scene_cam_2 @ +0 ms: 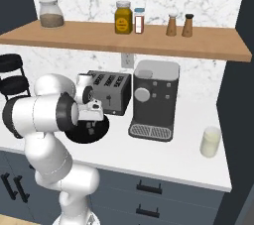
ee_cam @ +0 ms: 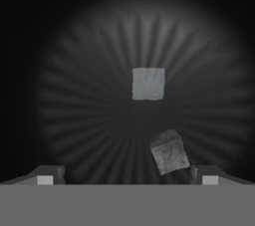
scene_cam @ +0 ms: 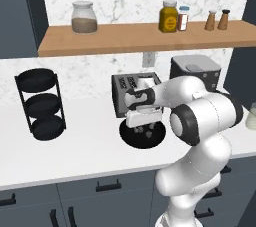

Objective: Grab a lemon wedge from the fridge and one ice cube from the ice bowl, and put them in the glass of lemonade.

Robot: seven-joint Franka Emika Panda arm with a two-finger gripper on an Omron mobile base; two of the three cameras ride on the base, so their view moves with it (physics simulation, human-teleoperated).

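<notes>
One black round bowl [scene_cam: 144, 135] sits on the white table [scene_cam: 75, 146], in front of one dark grey toaster [scene_cam_2: 106, 91]. The tool [scene_cam: 144, 131] hangs just above the bowl with its fingers spread wide and nothing between them. In the hand view the bowl's dark inside shows fine ribs fanning out from the middle, and two grey ice cubes lie in it: one square cube [ee_cam: 148, 83] near the middle, and a second cube [ee_cam: 170, 152], turned at an angle, lower down close to the right finger [ee_cam: 206, 174]. The two cubes lie apart from each other, and neither finger touches one.

To the right of the toaster stands one boxy dark coffee machine [scene_cam_2: 155, 99] with a pale lid, round dials and a grated drip tray. Further right, near the table's end, stands one small clear glass [scene_cam_2: 210, 141], a plain cylinder holding pale yellow drink; it is well apart from the bowl.

At the left end of the table is one black stand [scene_cam: 41, 103] with three round tiers. One wooden shelf [scene_cam_2: 149, 40] runs above, carrying one clear lidded jar [scene_cam: 84, 18] of brown stuff, one amber jar [scene_cam_2: 123, 18], one small bottle [scene_cam_2: 139, 21] just beside it, and two brown shakers [scene_cam_2: 179, 25]. The wall behind is white veined marble, and dark blue-grey drawers [scene_cam_2: 149, 189] with black bar handles sit under the table.
</notes>
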